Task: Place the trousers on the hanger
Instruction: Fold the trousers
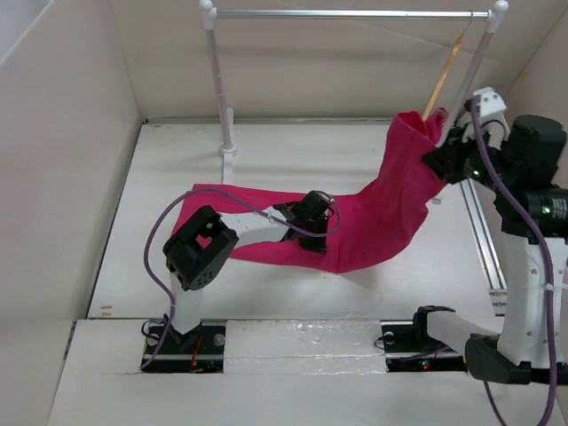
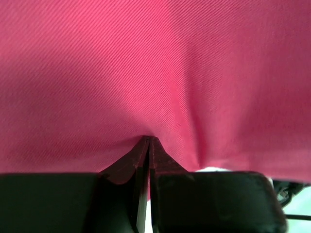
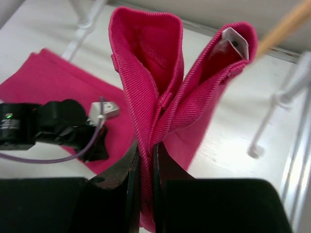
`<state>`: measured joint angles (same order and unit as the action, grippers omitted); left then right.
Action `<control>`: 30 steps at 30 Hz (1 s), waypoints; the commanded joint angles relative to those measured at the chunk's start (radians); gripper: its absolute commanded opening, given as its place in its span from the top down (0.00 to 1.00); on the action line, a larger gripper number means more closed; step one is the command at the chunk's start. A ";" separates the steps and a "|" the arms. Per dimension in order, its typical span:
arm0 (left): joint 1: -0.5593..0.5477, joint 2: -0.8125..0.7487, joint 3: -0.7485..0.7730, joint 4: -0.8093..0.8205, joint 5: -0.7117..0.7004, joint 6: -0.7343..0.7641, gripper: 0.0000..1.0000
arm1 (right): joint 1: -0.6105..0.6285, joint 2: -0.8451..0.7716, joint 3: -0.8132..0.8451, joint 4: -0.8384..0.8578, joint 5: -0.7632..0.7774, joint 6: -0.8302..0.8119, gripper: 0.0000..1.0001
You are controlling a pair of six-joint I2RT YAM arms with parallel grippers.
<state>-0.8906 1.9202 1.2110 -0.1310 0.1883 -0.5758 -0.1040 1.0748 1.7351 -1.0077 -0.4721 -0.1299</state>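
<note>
The magenta trousers (image 1: 382, 213) lie across the table and rise at the right toward the hanger (image 1: 444, 80), which hangs slanted from the rail. My right gripper (image 1: 441, 151) is shut on the folded waistband and holds it up just below the hanger. In the right wrist view the waistband (image 3: 146, 63) stands in two loops above the right gripper (image 3: 146, 150), with the tan hanger (image 3: 284, 26) at the upper right. My left gripper (image 1: 312, 217) is shut, its tips pressed down on the flat cloth. Pink cloth (image 2: 155, 73) fills the left wrist view above the left gripper (image 2: 148, 139).
A white-posted rack with a grey rail (image 1: 346, 14) stands at the back, its left post (image 1: 222, 98) on the table. White walls (image 1: 62, 160) box in the table. A metal track (image 1: 484, 240) runs along the right side beside the right arm.
</note>
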 commanded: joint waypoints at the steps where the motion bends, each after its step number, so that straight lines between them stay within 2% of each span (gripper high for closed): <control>1: 0.063 -0.068 -0.027 -0.079 0.000 -0.030 1.00 | 0.174 0.049 -0.006 0.181 0.045 0.045 1.00; 4: 0.175 -0.205 -0.054 -0.110 -0.036 -0.004 1.00 | 0.353 0.126 -0.011 0.268 0.122 0.099 1.00; 8: 0.378 -0.410 -0.044 -0.179 -0.085 0.030 1.00 | 0.518 0.253 0.007 0.386 0.190 0.177 1.00; 9: 0.471 -0.444 -0.036 -0.196 -0.101 0.030 1.00 | 0.544 0.284 0.017 0.424 0.205 0.187 1.00; 12: 0.635 -0.559 0.008 -0.180 -0.079 0.016 1.00 | 0.641 0.422 0.088 0.489 0.234 0.233 1.00; 13: 0.659 -0.578 0.031 -0.183 -0.085 0.016 1.00 | 0.667 0.463 0.115 0.497 0.242 0.242 1.00; 14: 0.686 -0.610 0.141 -0.211 -0.160 0.039 1.00 | 0.738 0.600 0.229 0.504 0.228 0.265 1.00; 15: 0.687 -0.610 0.142 -0.232 -0.161 0.039 1.00 | 0.739 0.602 0.230 0.505 0.224 0.265 1.00; 17: 0.708 -0.624 0.250 -0.275 -0.239 0.047 1.00 | 0.788 0.701 0.321 0.505 0.216 0.291 1.00; 18: 0.723 -0.635 0.274 -0.285 -0.242 0.051 1.00 | 0.834 0.799 0.410 0.506 0.216 0.306 1.00; 20: 0.792 -0.658 0.324 -0.282 -0.218 0.053 1.00 | 0.880 0.887 0.474 0.538 0.210 0.369 1.00; 21: 0.824 -0.661 0.340 -0.274 -0.157 0.051 0.99 | 0.901 0.927 0.495 0.604 0.201 0.397 1.00; 22: 0.855 -0.661 0.355 -0.272 -0.132 0.056 0.99 | 0.946 0.995 0.492 0.651 0.196 0.429 0.95; 23: 0.918 -0.656 0.378 -0.275 -0.087 0.056 0.99 | 0.967 1.026 0.480 0.706 0.185 0.500 0.83; 24: 0.942 -0.652 0.389 -0.291 -0.076 0.056 0.99 | 0.986 1.060 0.468 0.819 0.118 0.535 0.56; 25: 0.958 -0.645 0.398 -0.303 -0.076 0.056 0.99 | 0.998 1.133 0.484 0.828 0.087 0.562 0.42; 27: 0.958 -0.647 0.383 -0.306 -0.092 0.059 0.95 | 0.998 1.174 0.527 0.763 0.040 0.563 0.25; 30: 0.958 -0.670 0.273 -0.260 -0.067 0.042 0.90 | 0.969 1.081 0.430 0.725 0.044 0.460 0.25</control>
<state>0.0742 1.2640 1.5528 -0.3855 0.0715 -0.5358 0.9142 2.2837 2.1742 -0.3550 -0.3801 0.3473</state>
